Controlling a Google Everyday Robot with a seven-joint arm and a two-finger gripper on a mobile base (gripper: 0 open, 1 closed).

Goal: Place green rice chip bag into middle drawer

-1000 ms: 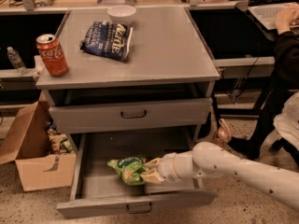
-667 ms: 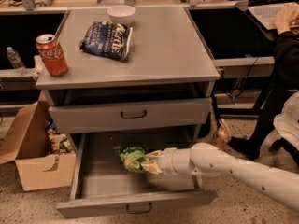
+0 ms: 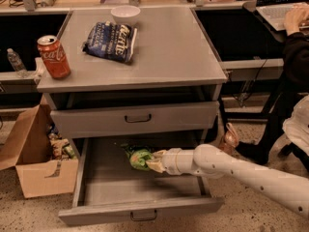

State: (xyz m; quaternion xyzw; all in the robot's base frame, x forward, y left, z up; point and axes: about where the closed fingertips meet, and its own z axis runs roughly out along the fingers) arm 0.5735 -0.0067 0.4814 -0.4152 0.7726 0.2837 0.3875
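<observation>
In the camera view, the gripper sits inside the open middle drawer, reaching in from the right on its white arm. It holds the green rice chip bag out to its left. Compared with a second ago, the bag is farther from the drawer's front lip and nearer the back, under the closed drawer front above. The gripper has travelled with it. That puts the bag well within the drawer's walls, so the carry looks all but finished, and the remaining step is probably the release and the withdrawal.

The jaws appear nearly closed, pinching the bag's right end. The crumpled foil covers their tips, so the exact gap is hard to read. Nothing else touches the gripper, and the grey drawer floor shows bare in front of the bag.

On the cabinet top, a red cola can, a dark blue chip bag and a white bowl stand well apart from the work
</observation>
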